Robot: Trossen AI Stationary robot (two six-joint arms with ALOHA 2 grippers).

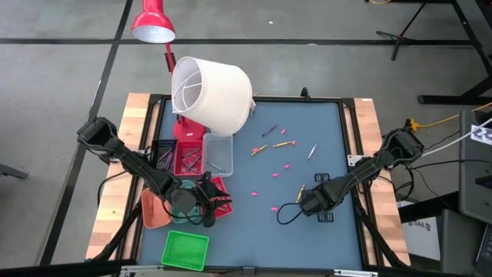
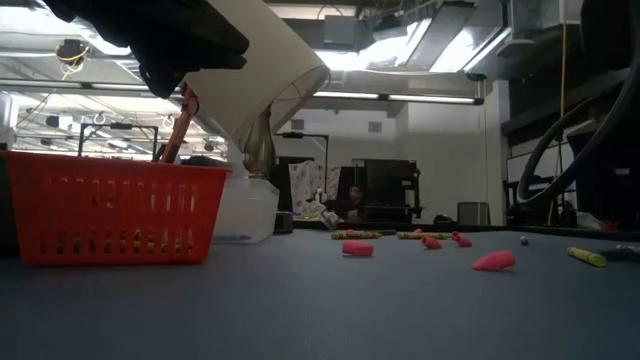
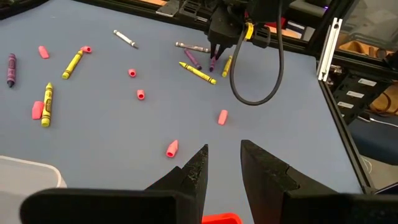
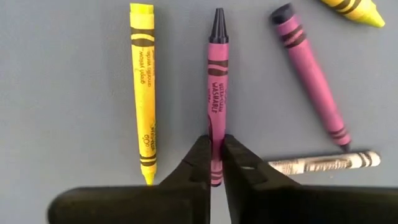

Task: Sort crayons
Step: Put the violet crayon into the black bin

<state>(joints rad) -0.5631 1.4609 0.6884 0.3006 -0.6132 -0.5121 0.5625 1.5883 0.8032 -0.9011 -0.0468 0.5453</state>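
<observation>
The right gripper (image 4: pixel 216 163) is down at the desk (image 1: pixel 307 154), near its right front part, and its two dark fingers (image 4: pixel 198 163) are pinching a magenta crayon (image 4: pixel 217 81) at its lower end. That crayon lies flat on the blue surface, its dark tip pointing away from the fingers. Just beside it on one side lies a yellow crayon (image 4: pixel 143 93), roughly parallel and not touching. On the other side a purple crayon (image 4: pixel 311 74) lies tilted, its far end close to a grey-white crayon (image 4: pixel 323 163) that lies crosswise next to the fingers. The tip of another yellow crayon (image 4: pixel 351 9) shows at the picture's edge. None of these lies between the fingers and the held crayon.

The left gripper (image 3: pixel 222 168) hovers over the red basket (image 2: pixel 110 215) at the left front of the desk, its fingers spread with a clear gap and nothing between them. Seen from there, more crayons lie scattered across the desk: two yellow ones (image 3: pixel 46 104), a dark purple one (image 3: pixel 11 68) and a white one (image 3: pixel 125 38), with small pink stubs (image 3: pixel 172 148) among them. A white lampshade (image 1: pixel 211 92) lies tipped at the rear left, beside a clear tray (image 1: pixel 218 154). A green tray (image 1: pixel 185 250) sits at the front edge.
</observation>
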